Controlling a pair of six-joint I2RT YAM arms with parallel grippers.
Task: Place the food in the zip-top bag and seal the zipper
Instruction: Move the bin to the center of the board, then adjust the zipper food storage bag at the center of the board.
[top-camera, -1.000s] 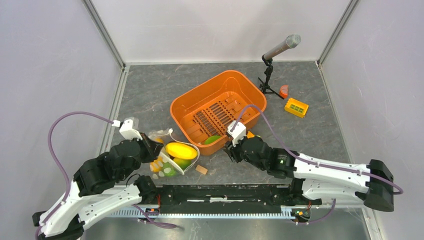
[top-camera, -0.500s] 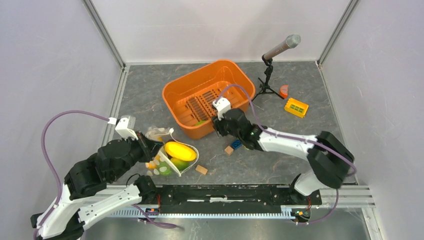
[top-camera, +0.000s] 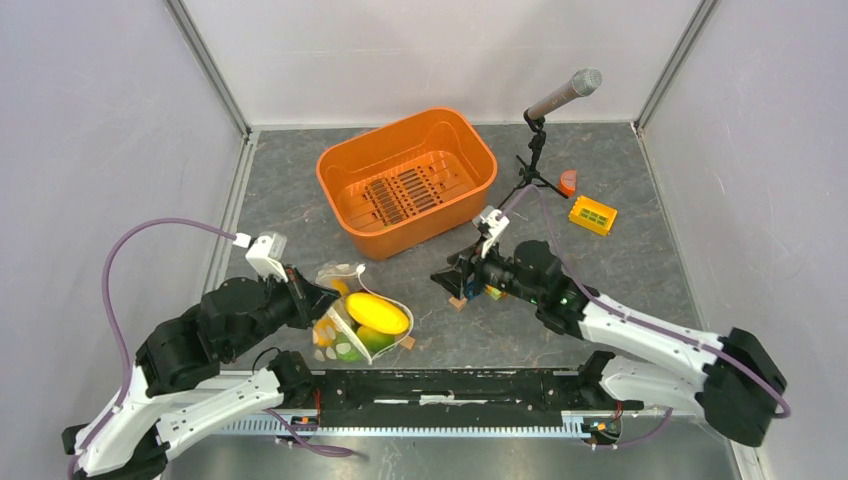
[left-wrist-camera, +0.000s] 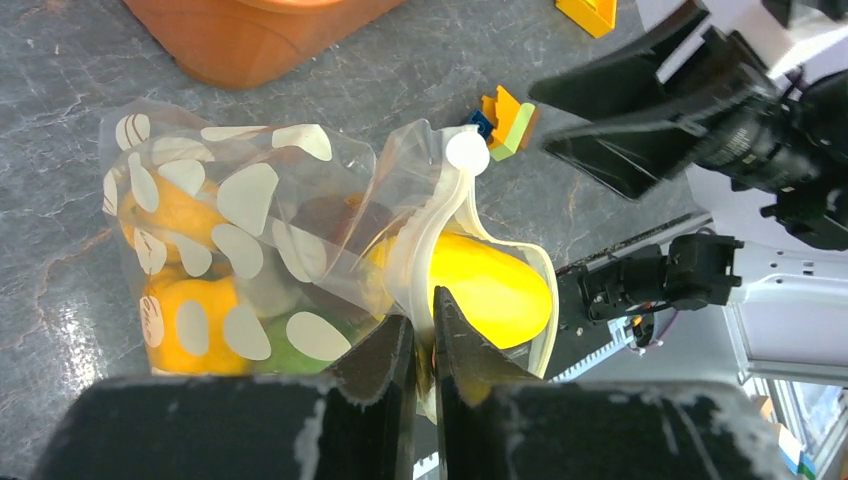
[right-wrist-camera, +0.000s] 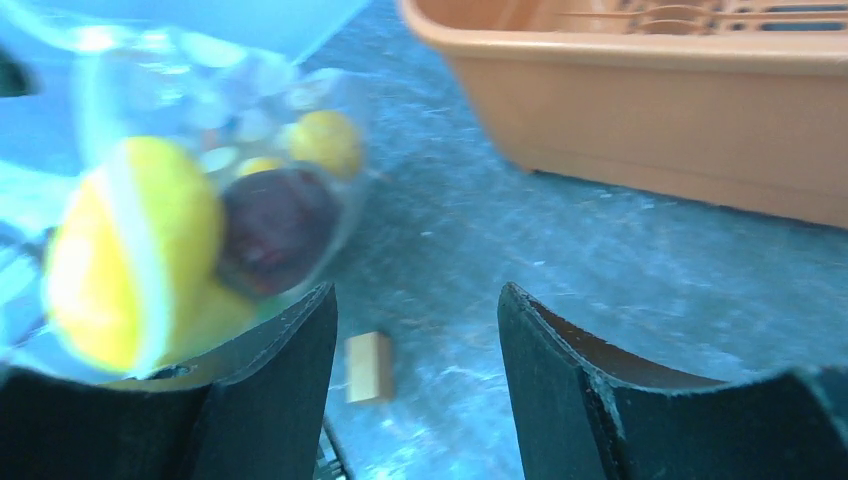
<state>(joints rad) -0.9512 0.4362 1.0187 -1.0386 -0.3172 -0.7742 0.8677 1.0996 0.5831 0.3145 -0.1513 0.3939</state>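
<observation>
Left wrist view shows the left tool (left-wrist-camera: 420, 325) pinched shut on the zipper (left-wrist-camera: 455, 200) rim of the zip-top bag (left-wrist-camera: 250, 210). The bag lies at the near left of the counter (top-camera: 300, 200), with orange, green and dark red food (left-wrist-camera: 175, 300) inside and the yellow pepper (left-wrist-camera: 490, 285) bulging at its gaping mouth. Further right, the right tool (right-wrist-camera: 415, 310) hovers wide open and empty, facing the bag, beside the coloured blocks (left-wrist-camera: 505, 115). Far behind, the orange basket (top-camera: 480, 150) looks empty. Filling seems finished. Next, the pepper needs nudging deeper, then the strip pressing closed along its length.
</observation>
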